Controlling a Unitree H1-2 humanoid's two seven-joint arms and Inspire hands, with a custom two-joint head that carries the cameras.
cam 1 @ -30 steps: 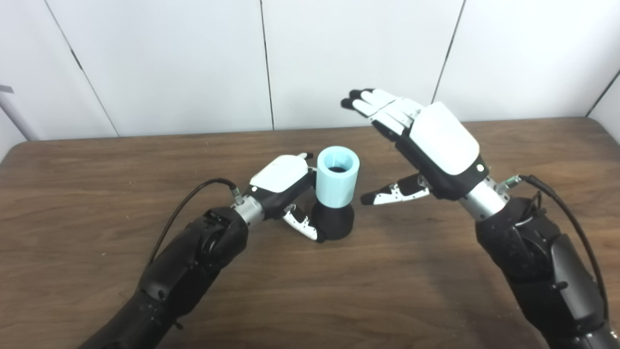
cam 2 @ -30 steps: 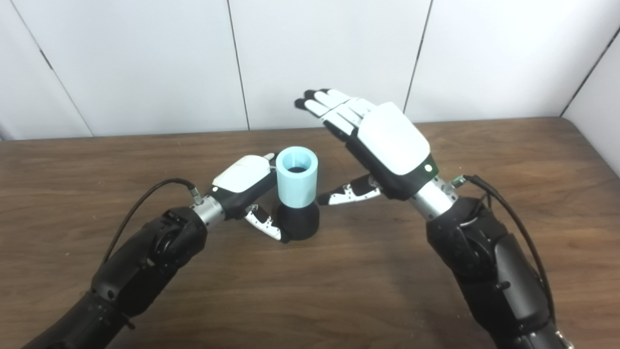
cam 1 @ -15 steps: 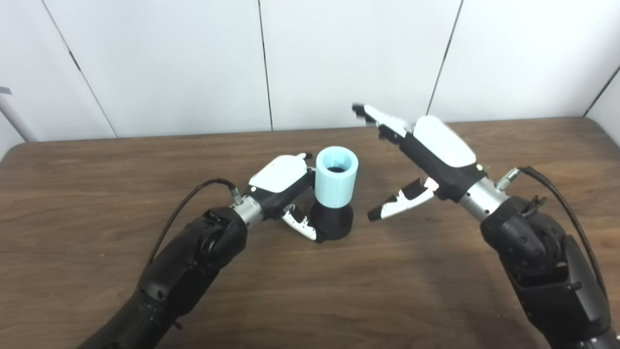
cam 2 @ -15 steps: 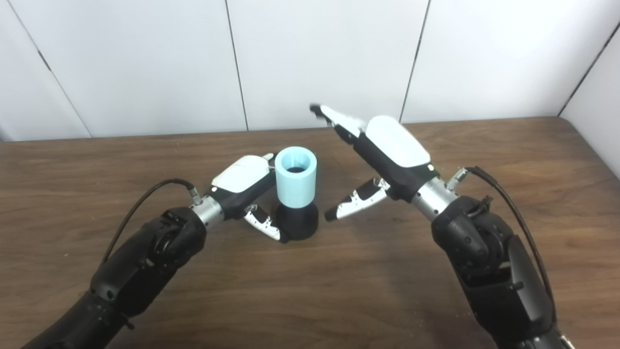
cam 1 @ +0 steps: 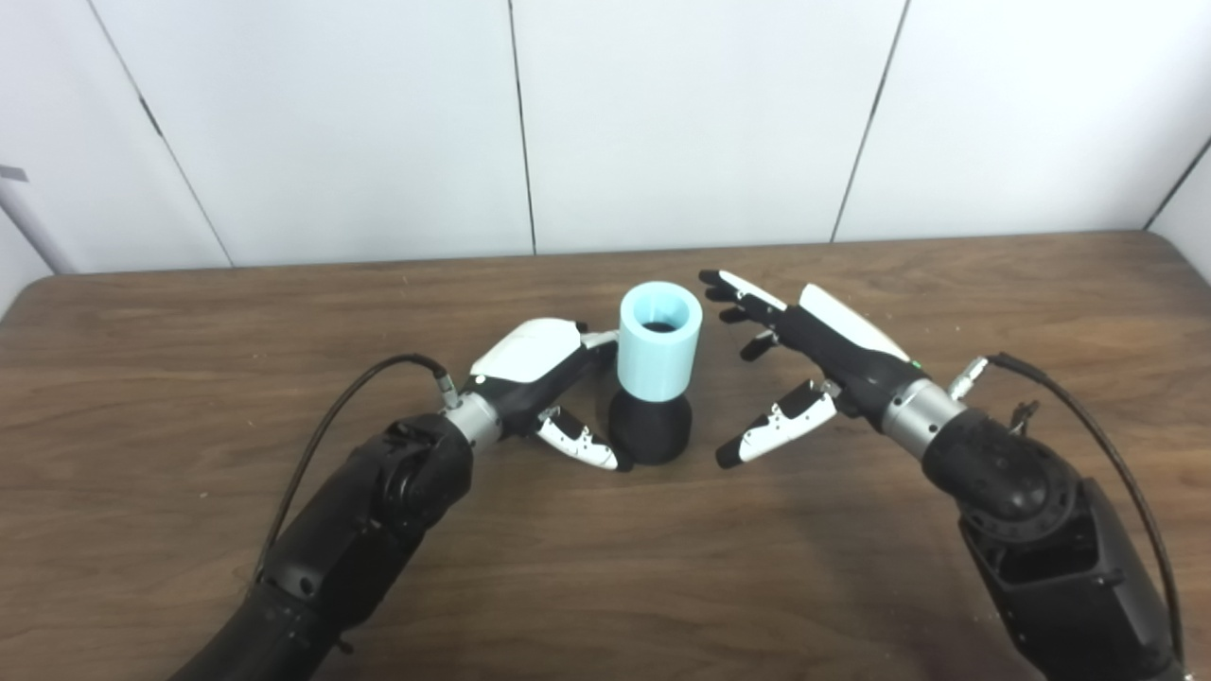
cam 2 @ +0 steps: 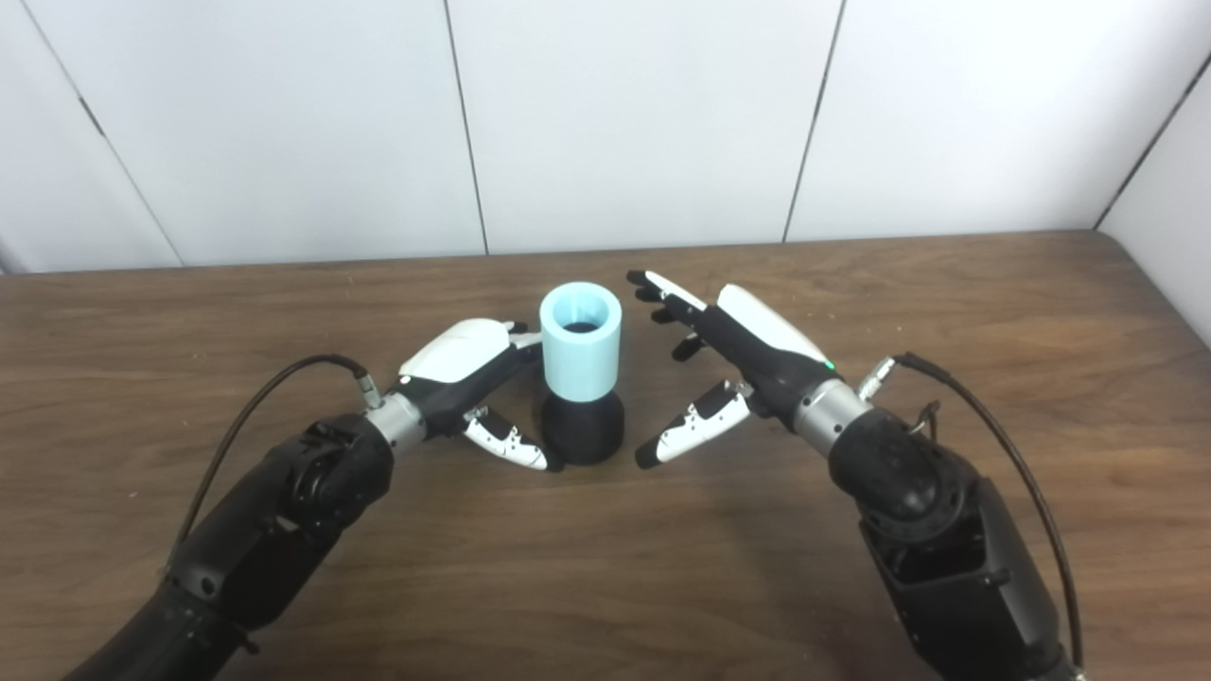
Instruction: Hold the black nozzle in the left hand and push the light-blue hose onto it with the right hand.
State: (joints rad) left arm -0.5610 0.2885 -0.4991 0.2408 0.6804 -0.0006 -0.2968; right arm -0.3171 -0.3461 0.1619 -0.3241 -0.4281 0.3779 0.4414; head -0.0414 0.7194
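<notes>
Nozzle: the black nozzle (cam 1: 649, 430) is a matte, bell-shaped piece with a broad round base, standing upright on the table near its middle.
Hose: the light-blue hose (cam 1: 659, 351) is a short, smooth, thick-walled cylinder, open at the top with a dark bore showing inside; it sits upright on the nozzle's narrower top, the two forming one stack.
Left hand: the left hand (cam 1: 542, 371), with a glossy white back shell and black palm, lies against the left side of the stack. Its thumb (cam 1: 579, 445) touches the nozzle's base at the front; its fingers reach behind the hose and are mostly hidden, so how firmly it holds cannot be told.
Right hand: the right hand (cam 2: 736, 355) hangs just to the right of the stack, apart from it, holding nothing. Its fingers (cam 2: 665, 292) are spread and point toward the hose's upper rim, and its thumb (cam 2: 689, 430) angles down toward the tabletop near the nozzle's base.
Arms: both forearms are black, with metal wrist collars and a black cable looping off each wrist.
Table: the table (cam 1: 170, 378) is dark brown wood with visible grain.
Wall: the wall (cam 1: 700, 113) consists of flat white panels with thin dark seams.
</notes>
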